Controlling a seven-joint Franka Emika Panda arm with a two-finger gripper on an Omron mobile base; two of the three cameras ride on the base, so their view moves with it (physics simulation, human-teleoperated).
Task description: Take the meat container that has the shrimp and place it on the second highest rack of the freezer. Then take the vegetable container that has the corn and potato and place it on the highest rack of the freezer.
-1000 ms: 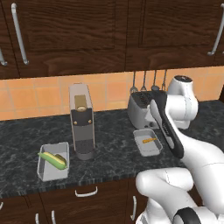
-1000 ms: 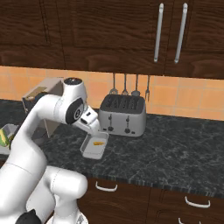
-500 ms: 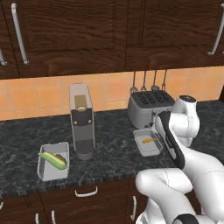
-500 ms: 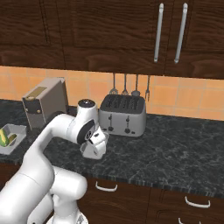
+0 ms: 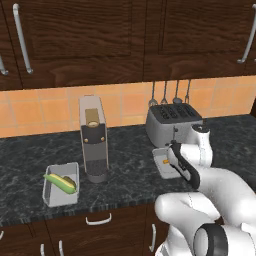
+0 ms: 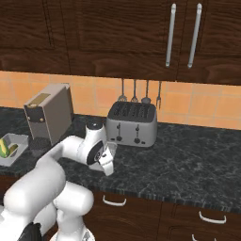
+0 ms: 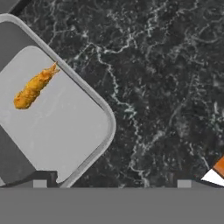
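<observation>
- No brand, label or writing can be read on any appliance or tray.
- The meat container lies flat on the dark speckled bench, just in front of the toaster. The shrimp rests on its floor, apart from the rounded rim.
- In the hand view the container's corner and long rim run diagonally, with bare bench along the whole outer side of that rim.
- The gripper hangs over this container with its jaws spread wide, one fingertip over the tray and the other over bare bench, holding nothing.
- The vegetable container sits well apart near the bench's front edge, just beside the coffee machine. The corn lies slantwise inside it.
- Bare bench stretches between the coffee machine and the toaster, and again past the toaster.
- Dark wooden cabinets hang above the bench.
</observation>
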